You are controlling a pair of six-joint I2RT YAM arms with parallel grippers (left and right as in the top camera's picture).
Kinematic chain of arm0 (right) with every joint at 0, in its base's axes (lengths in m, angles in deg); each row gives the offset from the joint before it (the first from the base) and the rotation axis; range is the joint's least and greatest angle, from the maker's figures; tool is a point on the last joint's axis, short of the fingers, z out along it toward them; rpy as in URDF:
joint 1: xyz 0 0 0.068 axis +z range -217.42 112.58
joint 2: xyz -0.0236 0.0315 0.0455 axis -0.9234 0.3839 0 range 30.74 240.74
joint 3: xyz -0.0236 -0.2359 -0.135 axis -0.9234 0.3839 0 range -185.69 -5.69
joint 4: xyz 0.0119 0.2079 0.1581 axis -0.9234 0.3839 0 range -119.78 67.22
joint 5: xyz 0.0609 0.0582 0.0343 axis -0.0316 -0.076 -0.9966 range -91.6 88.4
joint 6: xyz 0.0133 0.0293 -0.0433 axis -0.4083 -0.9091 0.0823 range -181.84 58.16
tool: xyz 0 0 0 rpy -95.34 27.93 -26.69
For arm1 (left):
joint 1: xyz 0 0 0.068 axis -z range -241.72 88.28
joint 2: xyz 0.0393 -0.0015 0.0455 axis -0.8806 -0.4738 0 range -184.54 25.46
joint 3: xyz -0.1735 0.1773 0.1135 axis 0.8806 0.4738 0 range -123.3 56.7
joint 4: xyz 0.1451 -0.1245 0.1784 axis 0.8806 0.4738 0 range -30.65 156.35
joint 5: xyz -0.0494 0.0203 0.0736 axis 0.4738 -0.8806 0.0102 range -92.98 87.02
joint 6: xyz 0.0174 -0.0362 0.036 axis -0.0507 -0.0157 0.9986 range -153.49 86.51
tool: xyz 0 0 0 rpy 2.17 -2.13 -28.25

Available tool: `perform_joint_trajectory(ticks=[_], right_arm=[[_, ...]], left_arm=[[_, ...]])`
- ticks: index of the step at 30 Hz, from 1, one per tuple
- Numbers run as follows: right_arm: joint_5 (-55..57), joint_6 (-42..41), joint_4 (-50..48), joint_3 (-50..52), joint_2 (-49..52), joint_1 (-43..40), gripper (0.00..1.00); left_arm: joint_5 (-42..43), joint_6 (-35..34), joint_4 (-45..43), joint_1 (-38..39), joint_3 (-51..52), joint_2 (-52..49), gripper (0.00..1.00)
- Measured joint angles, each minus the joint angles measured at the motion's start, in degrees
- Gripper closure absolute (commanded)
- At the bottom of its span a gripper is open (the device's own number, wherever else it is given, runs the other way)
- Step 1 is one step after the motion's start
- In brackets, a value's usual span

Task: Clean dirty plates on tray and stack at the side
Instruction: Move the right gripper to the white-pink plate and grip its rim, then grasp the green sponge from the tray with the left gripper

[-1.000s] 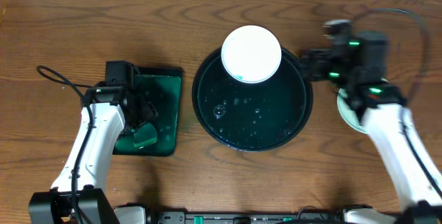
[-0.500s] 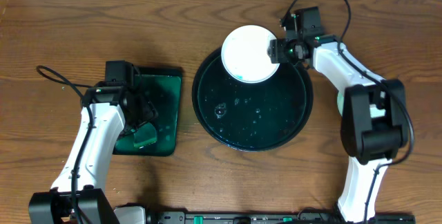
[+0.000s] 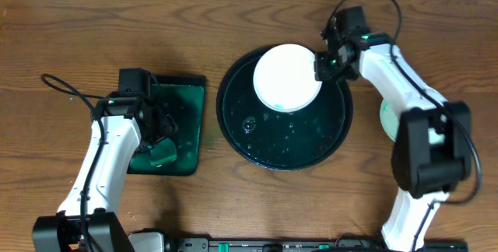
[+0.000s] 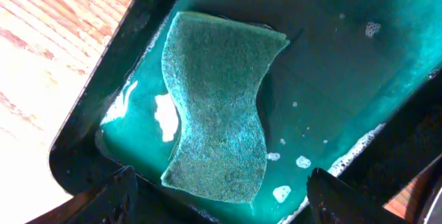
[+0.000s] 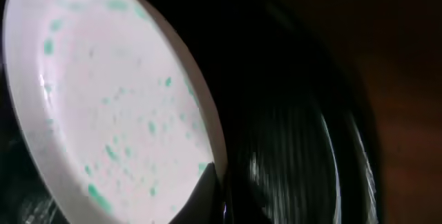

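A white plate (image 3: pixel 288 78) speckled teal lies in the far part of the round black tray (image 3: pixel 257 139). My right gripper (image 3: pixel 321 67) is shut on this plate's right rim. In the right wrist view a dark finger (image 5: pixel 197 196) lies over the edge of the plate (image 5: pixel 110 106), with the glossy tray (image 5: pixel 304 148) beside it. A second pale plate (image 3: pixel 387 116) lies on the table to the right of the tray, mostly hidden by the right arm. My left gripper (image 3: pixel 159 139) hangs open over a green sponge (image 4: pixel 217 106); its gripper (image 4: pixel 221 207) touches nothing.
The sponge lies in soapy teal water in a small rectangular dark-green tray (image 3: pixel 187 104) left of the round tray. Droplets and foam dot the black tray's floor. Brown wood tabletop (image 3: pixel 233 205) surrounds both trays, and a black cable (image 3: pixel 58 85) runs at the far left.
The right arm swung in from the right to the plate's rim and shut on it. The plate shifted slightly toward the tray's middle. The left arm has not moved.
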Motion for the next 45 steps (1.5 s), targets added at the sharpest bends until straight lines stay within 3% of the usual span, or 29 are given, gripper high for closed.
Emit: perform_joint_trajectory(ticks=[3, 4, 10, 12, 13, 14, 16, 18, 25, 27, 32, 36, 40, 45], right_arm=[[-0.17, 0.04, 9.14, -0.22, -3.93, 0.09, 0.99], [-0.22, 0.00, 11.34, -0.26, -4.61, 0.15, 0.99], [-0.37, -0.07, 11.63, 7.19, -4.92, 2.01, 0.99], [-1.18, -0.13, 8.85, 11.34, -4.79, 2.32, 0.99], [-1.79, -0.07, 7.48, 13.11, -4.72, 2.36, 0.99], [-2.29, -0.04, 5.97, 14.53, -4.68, 2.36, 0.99], [-3.10, -0.02, 3.96, 16.63, -4.68, 2.36, 0.99], [-3.78, -0.02, 2.86, 17.79, -4.68, 2.36, 0.99], [-4.61, 0.44, 2.01, 18.25, -4.68, 2.36, 0.98], [-4.70, 0.46, 1.97, 18.25, -4.68, 2.36, 0.93], [-4.92, 0.83, 1.79, 18.40, -4.68, 2.36, 0.99], [-5.09, 0.72, 1.68, 18.40, -4.68, 2.36, 0.99], [-4.98, 0.46, 0.68, 18.43, -4.68, 2.36, 0.99], [-4.44, 1.77, -0.74, 18.43, -4.68, 2.91, 0.99]], left_arm=[[0.02, 0.00, -0.09, 0.00, 0.00, 0.00, 0.21], [0.02, 0.00, -0.13, 0.00, 0.00, 0.00, 0.03], [0.26, -0.02, -0.17, 0.00, 0.00, 0.00, 0.05], [0.61, -0.02, -0.22, 0.00, 0.00, 0.00, 0.20], [0.85, 0.15, -0.31, 0.00, 0.02, 0.00, 0.32], [0.98, 0.07, -0.46, 0.00, 0.02, 0.00, 0.37], [0.17, 0.11, -2.25, 0.00, 0.46, 0.00, 0.40], [-2.27, -0.20, -5.11, 0.00, 1.77, -0.02, 0.51], [-6.32, -1.79, -15.89, 0.00, 9.07, -5.25, 0.54], [-6.10, -1.81, -17.68, 0.02, 9.81, -7.87, 0.57], [-0.90, 1.25, -20.94, -0.15, 8.70, -11.10, 0.93], [3.85, 4.11, -18.49, -0.72, 7.41, -11.37, 0.93], [8.15, 5.03, -10.14, -0.20, 4.74, -11.30, 0.93], [10.78, 6.21, -5.64, 4.79, 0.20, -8.87, 0.93]])
